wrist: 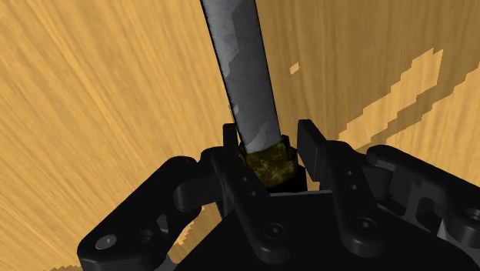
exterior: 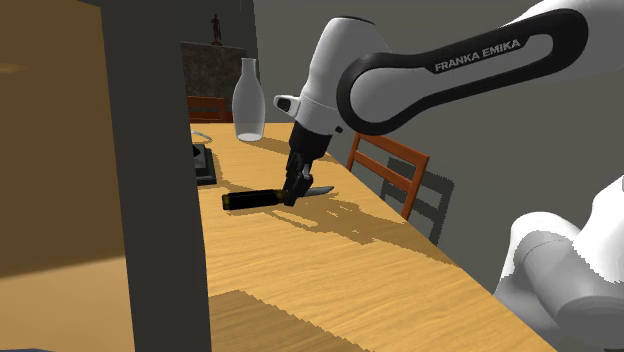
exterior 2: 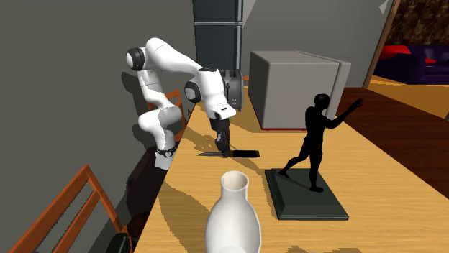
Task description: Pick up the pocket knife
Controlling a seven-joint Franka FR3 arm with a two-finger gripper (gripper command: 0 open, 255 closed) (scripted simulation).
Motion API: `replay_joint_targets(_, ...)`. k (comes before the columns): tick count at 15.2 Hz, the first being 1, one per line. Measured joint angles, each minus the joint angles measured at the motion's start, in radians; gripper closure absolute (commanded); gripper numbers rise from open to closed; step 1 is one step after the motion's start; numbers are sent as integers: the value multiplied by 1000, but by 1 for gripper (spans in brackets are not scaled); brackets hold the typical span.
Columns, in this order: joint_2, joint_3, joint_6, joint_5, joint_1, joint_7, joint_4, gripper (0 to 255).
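Flat on the wooden table (exterior: pixel 330 270), mid-frame in the shoulder view: pocket knife (exterior: pixel 262 197), blade out. Straddled where blade meets handle by the gripper (exterior: pixel 293 190), fingers parted, not clamped. Could pivot or slip if pinched off-centre on the smooth blade.

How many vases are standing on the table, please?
1. The pale vase stands near the table's end far from the arm, beside the black statuette; a dark pillar hides some tabletop.
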Motion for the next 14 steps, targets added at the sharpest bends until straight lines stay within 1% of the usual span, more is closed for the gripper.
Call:
replay_joint_targets(6, 0, 0, 2, 0, 0, 0, -1, 255)
replay_joint_targets(14, -18, -3, -93, -4, -2, 3, 70, 255)
